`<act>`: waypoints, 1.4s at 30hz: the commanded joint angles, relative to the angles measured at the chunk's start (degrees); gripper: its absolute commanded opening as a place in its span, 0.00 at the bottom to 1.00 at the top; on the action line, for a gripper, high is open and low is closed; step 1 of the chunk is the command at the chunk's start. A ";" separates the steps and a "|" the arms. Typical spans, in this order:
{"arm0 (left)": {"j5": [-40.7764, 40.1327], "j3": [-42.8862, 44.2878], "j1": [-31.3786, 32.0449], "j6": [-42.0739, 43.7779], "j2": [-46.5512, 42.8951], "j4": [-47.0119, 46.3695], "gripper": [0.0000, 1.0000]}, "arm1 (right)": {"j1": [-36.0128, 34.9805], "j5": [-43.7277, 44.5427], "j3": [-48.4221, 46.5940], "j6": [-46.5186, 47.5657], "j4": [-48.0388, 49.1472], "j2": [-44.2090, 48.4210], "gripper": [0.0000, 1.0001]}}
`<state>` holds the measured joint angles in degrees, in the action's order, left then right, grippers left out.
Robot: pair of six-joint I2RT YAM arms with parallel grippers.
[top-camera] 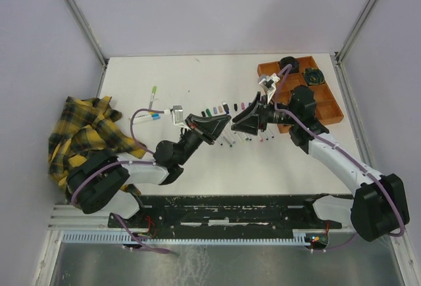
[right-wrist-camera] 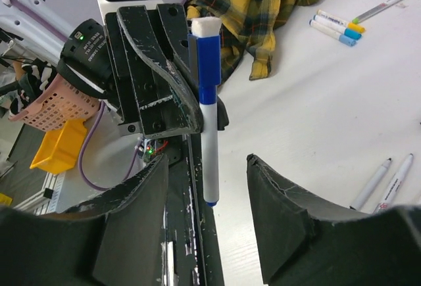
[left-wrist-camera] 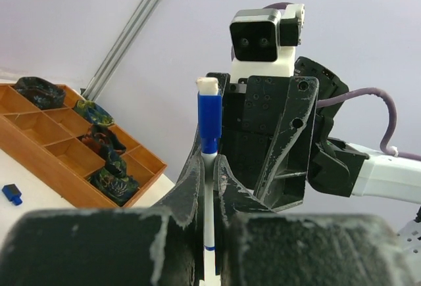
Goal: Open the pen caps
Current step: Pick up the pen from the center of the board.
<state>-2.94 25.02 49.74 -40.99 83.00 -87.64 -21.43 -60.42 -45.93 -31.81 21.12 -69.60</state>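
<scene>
My left gripper (top-camera: 220, 125) is shut on a white pen barrel (left-wrist-camera: 209, 200) and holds it above the table. The pen's blue cap (left-wrist-camera: 209, 119) sticks out past the fingertips, still on the pen. My right gripper (top-camera: 243, 120) faces the left one, open, with its fingers on either side of the pen's lower barrel and not touching it (right-wrist-camera: 209, 161). The blue cap also shows in the right wrist view (right-wrist-camera: 208, 62). A row of loose caps (top-camera: 217, 110) in green, black, purple and pink lies on the table beyond the grippers. One loose blue cap (left-wrist-camera: 10, 194) lies near the tray.
An orange tray (top-camera: 327, 110) with black round objects stands at the back right. A yellow plaid cloth (top-camera: 85, 135) lies at the left. Capped pens (top-camera: 152, 116) lie by the cloth, and uncapped barrels (top-camera: 230, 141) lie below the grippers.
</scene>
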 commanded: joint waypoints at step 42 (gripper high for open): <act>-3.04 -0.65 1.59 5.03 -17.00 23.96 0.73 | -3.85 0.06 -11.11 19.00 -25.45 -3.78 0.00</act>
<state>-6.26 20.78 51.24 -40.47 71.24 -77.28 -25.45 -58.41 -53.45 -16.58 -1.72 -73.17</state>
